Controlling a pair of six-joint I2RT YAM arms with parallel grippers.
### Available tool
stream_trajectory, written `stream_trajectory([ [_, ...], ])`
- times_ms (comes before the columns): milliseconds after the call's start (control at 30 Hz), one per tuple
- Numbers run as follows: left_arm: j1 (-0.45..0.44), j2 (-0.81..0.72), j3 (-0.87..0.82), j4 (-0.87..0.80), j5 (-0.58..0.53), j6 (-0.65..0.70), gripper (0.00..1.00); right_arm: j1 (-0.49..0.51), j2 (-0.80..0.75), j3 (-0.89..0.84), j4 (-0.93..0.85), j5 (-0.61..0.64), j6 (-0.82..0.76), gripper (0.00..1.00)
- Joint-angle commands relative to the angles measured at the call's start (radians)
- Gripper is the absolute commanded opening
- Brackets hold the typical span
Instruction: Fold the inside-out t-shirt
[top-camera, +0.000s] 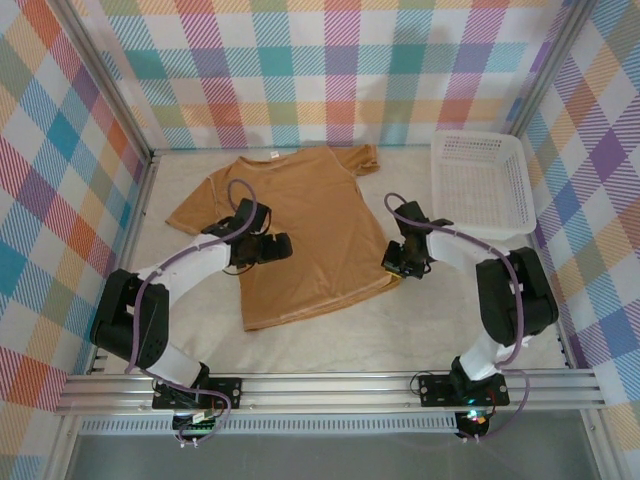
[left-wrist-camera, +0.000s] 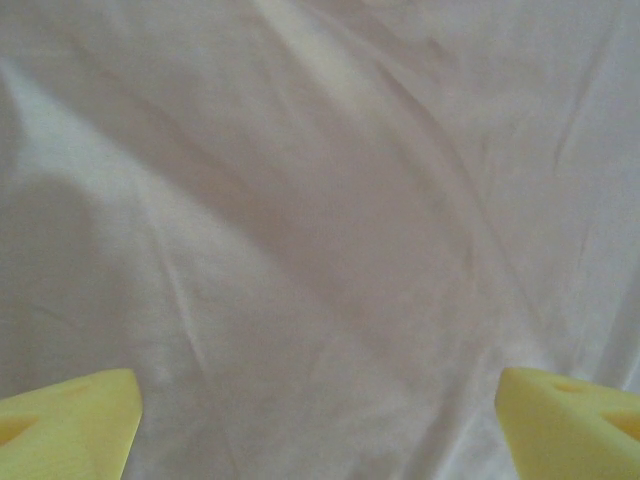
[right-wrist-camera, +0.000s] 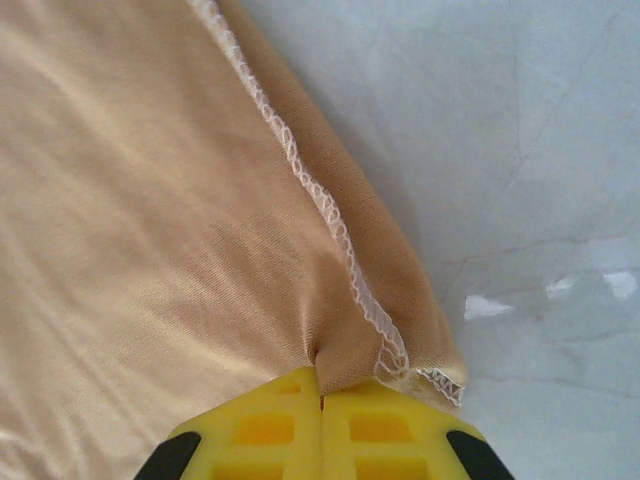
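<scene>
Grip stage, first fold. Right gripper (right-wrist-camera: 321, 402) pinches the t-shirt (top-camera: 300, 225) at its hemmed corner, jaws closed on it, cloth spreading ahead and left of it. Left gripper (left-wrist-camera: 320, 420) hangs wide open, shirt fabric just beneath. Next, we judge, it must close on cloth before any lift.

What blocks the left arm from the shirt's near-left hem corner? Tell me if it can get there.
Probably yes. The left gripper hovers, jaws open, over the t-shirt, and that hem corner lies bare; the right gripper pinches the opposite corner, out of the way.
</scene>
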Motion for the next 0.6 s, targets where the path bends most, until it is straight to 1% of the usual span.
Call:
stream_trajectory([
  [0, -0.113, -0.074, -0.038, 0.09, -0.021, 0.177, 0.92, 0.003, -0.102, 0.033, -0.03, -0.056, 0.035, 0.0],
  [100, -0.219, -0.108, -0.095, 0.253, -0.01, 0.268, 0.94, 0.002, -0.15, 0.047, -0.023, -0.097, 0.07, 0.0],
  [167, -0.278, -0.109, -0.122, 0.333, 0.001, 0.303, 0.95, 0.002, -0.167, 0.056, -0.015, -0.125, 0.087, 0.0],
  [267, -0.355, -0.085, -0.144, 0.434, 0.016, 0.315, 0.97, 0.001, -0.179, 0.073, -0.022, -0.148, 0.098, 0.0],
  [333, -0.41, -0.055, -0.154, 0.505, 0.01, 0.311, 1.0, 0.0, -0.186, 0.08, -0.026, -0.149, 0.098, 0.0],
  [433, -0.48, 0.017, -0.14, 0.568, -0.04, 0.315, 1.0, -0.002, -0.195, 0.086, -0.036, -0.142, 0.095, 0.0],
  [567, -0.515, 0.118, -0.094, 0.582, -0.075, 0.308, 1.0, -0.007, -0.212, 0.094, -0.05, -0.142, 0.09, 0.0],
])
